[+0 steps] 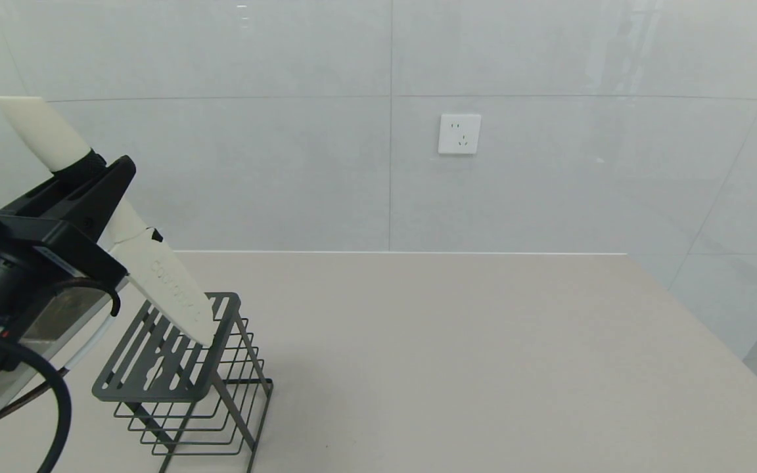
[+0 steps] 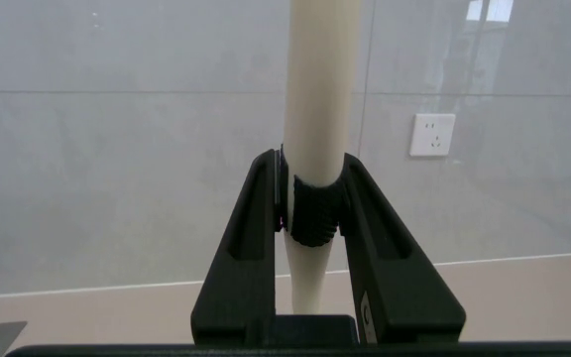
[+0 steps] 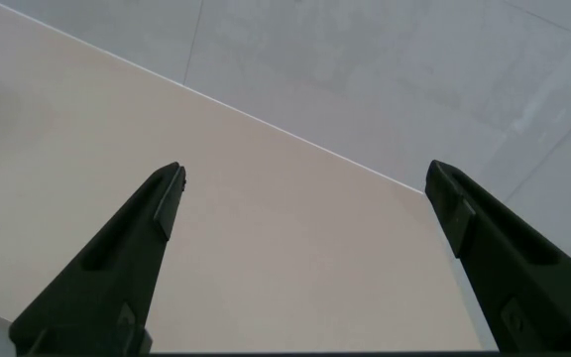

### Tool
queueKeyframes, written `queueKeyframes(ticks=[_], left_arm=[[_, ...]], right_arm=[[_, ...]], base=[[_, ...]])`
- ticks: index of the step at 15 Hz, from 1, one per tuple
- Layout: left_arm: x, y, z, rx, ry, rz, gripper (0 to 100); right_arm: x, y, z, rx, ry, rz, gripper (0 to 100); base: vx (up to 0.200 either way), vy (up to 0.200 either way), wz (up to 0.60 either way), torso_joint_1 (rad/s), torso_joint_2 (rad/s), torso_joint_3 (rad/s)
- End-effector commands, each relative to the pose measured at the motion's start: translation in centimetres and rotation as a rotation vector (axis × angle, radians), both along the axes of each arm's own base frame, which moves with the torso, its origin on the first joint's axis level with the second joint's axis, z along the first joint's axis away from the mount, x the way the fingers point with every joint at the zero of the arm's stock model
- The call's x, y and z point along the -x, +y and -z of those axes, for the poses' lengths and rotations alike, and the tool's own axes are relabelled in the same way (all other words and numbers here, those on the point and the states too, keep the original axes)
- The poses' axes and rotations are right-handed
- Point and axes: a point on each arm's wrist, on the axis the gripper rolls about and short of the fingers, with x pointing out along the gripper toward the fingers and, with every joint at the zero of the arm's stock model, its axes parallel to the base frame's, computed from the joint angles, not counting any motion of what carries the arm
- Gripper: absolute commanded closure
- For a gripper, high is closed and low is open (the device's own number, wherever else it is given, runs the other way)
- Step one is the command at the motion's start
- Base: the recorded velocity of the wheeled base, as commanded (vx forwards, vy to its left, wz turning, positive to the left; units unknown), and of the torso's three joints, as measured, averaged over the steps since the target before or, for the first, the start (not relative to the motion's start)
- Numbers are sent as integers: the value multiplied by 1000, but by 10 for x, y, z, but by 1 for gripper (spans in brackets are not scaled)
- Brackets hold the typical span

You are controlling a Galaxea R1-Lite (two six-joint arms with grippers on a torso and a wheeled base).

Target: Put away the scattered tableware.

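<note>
Grey tiled wall [image 1: 286, 164] behind, plain beige counter [image 1: 483, 368] in front, and the only fixture on it is a dark wire knife rack [image 1: 155, 378] down toward the counter's front-left corner. The left claw [image 1: 104, 172] is clamped on the handle of a white knife [image 1: 175, 289], held at a slant with the blade pointing down so the tip sits right at the rack's slotted top. I honestly can't tell if the tip is in a slot or just resting over one. So I'd say we're at the "slot the knife in" step, and the next move needs the blade stood up straighter and lined up with a slot before it goes down, otherwise it'll just skid on the plate. The right claw [image 3: 303, 177] hangs spread wide with nothing in it, above bare counter facing the far edge. View-wise, the head camera is the one that gives you blade vs rack. The left wrist camera shows the grip itself, pads squeezed on the handle with the wall socket [image 2: 434, 135] behind, but nothing of blade or slots.
</note>
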Motion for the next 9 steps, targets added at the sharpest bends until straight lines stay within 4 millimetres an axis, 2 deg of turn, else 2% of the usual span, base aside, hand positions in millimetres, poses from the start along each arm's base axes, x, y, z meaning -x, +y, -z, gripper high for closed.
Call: queueKeyframes(ticks=[1, 9], left_arm=[[-1, -1, 1, -3, 6, 1, 100], [0, 0, 3, -6, 7, -1, 100]], right_arm=[[0, 0, 0, 0, -1, 0, 0], [0, 0, 0, 0, -1, 0, 0]], base=[[0, 0, 0, 0, 0, 0], [0, 0, 0, 0, 0, 0]])
